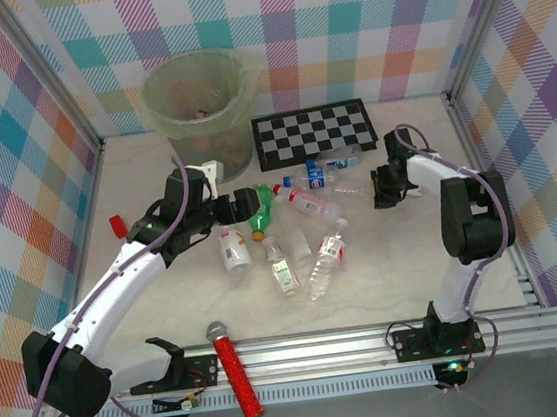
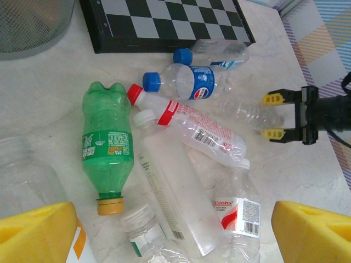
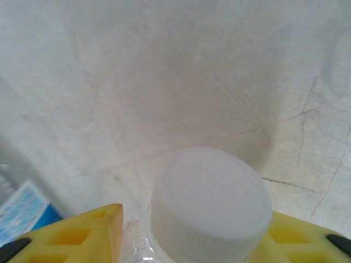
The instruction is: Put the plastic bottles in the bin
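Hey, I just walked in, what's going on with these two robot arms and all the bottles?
The arms are moving plastic bottles from the table into the bin at the back. The right gripper has a finger on each side of a clear bottle at its white cap end, near the chequered board; whether it grips is unclear. The left gripper hangs open and empty over the pile, by the green bottle.

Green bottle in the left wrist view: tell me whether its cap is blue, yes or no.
No, the green bottle lying on the table carries a yellow-orange cap.
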You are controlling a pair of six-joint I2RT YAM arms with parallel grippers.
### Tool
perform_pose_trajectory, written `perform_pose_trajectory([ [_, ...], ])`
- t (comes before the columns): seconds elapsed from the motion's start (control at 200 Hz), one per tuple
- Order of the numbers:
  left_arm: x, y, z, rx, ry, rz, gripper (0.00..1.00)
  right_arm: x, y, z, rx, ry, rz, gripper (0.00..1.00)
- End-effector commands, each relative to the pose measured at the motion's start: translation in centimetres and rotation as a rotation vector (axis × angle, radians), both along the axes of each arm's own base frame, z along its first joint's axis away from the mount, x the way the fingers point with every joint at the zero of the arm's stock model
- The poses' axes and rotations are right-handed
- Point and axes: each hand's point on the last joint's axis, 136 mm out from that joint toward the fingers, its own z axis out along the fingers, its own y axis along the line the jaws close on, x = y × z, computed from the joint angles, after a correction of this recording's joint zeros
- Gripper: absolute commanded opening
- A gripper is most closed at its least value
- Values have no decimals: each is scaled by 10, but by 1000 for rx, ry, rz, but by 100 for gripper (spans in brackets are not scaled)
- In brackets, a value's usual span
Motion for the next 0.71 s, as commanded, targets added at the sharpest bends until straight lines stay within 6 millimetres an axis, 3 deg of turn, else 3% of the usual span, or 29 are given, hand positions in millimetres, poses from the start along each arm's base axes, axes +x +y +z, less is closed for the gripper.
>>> perform_pose_trajectory([
  [0.0, 0, -7, 19, -18, -39, -25, 91, 3, -8, 29, -34, -97, 21, 48],
  [0.155, -3, -26, 24, -63, -30, -119, 95, -5, -10, 55, -111, -160, 162, 45],
  [0.34, -15, -57, 29, -67, -39, -309, 100, -13, -3, 104, -323, -305, 552, 41],
  [0.495, -23, -83, 32, -108, -40, -438, 100, -28, 30, 141, -452, -468, 934, 42],
  [0.7, -30, -121, 33, -175, -46, -533, 100, -58, 98, 187, -396, -765, 1245, 42],
])
